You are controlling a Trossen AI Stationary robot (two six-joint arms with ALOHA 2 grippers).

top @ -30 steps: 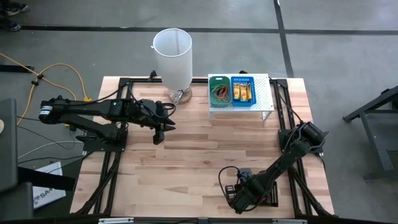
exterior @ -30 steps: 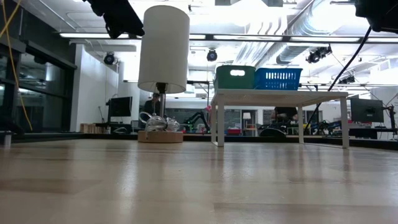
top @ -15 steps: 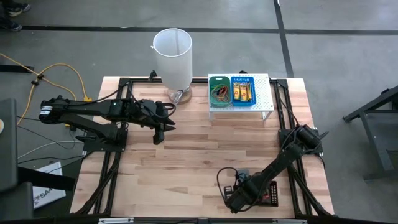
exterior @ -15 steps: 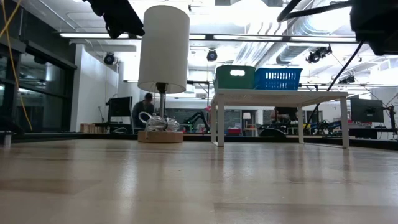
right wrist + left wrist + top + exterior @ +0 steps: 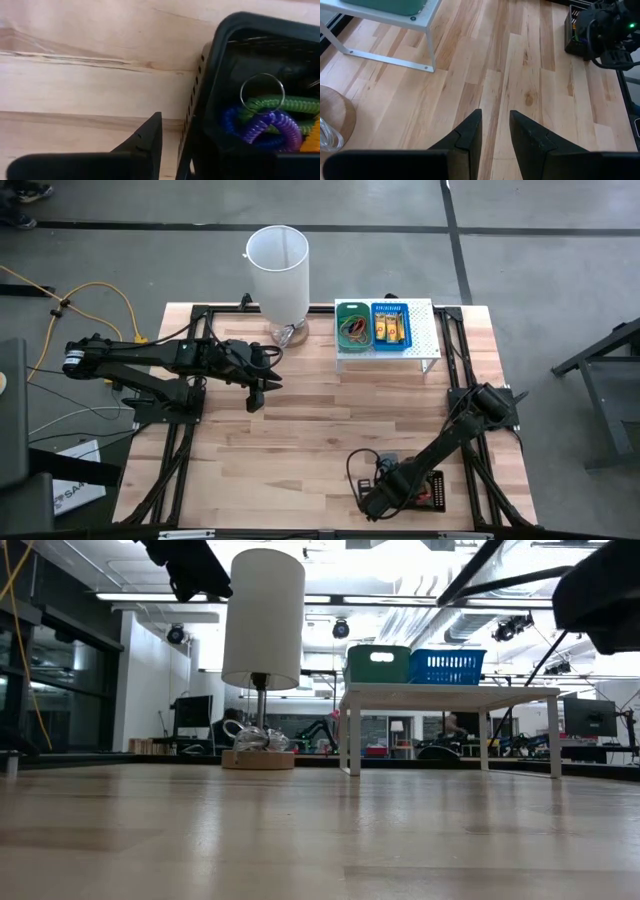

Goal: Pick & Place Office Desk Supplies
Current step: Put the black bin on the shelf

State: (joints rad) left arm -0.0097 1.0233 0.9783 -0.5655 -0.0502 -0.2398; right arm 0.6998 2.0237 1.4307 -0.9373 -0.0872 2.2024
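At the near right corner of the table, my right gripper [image 5: 372, 502] sat low beside the black tray [image 5: 428, 490]. Through its wrist camera one dark finger [image 5: 145, 140] lay outside the tray's slotted black wall [image 5: 200, 95]; the other finger was hidden behind that wall, so I could not tell how wide the jaws stood, nor whether they gripped anything. Inside the tray I saw coiled loops in green [image 5: 285, 104], blue [image 5: 231, 121] and purple [image 5: 280, 131] bunched together, with a thin metal ring [image 5: 262, 89] standing above them.

My left gripper [image 5: 262, 386] hung over the left middle of the table, well apart from everything. Its fingers [image 5: 468, 136] stood narrowly parted with bare wood showing between them, holding nothing.

On the white stand [image 5: 425, 332] at the far side, the green tray [image 5: 340, 308] held a tangle of rubber bands [image 5: 352, 328], and the blue tray [image 5: 391, 306] just beside it held yellow packets [image 5: 391, 330]. The tall white cylinder [image 5: 279, 272] stood left of the stand on its round wooden base [image 5: 258, 759]. From table height the two trays showed side by side on top of the stand.
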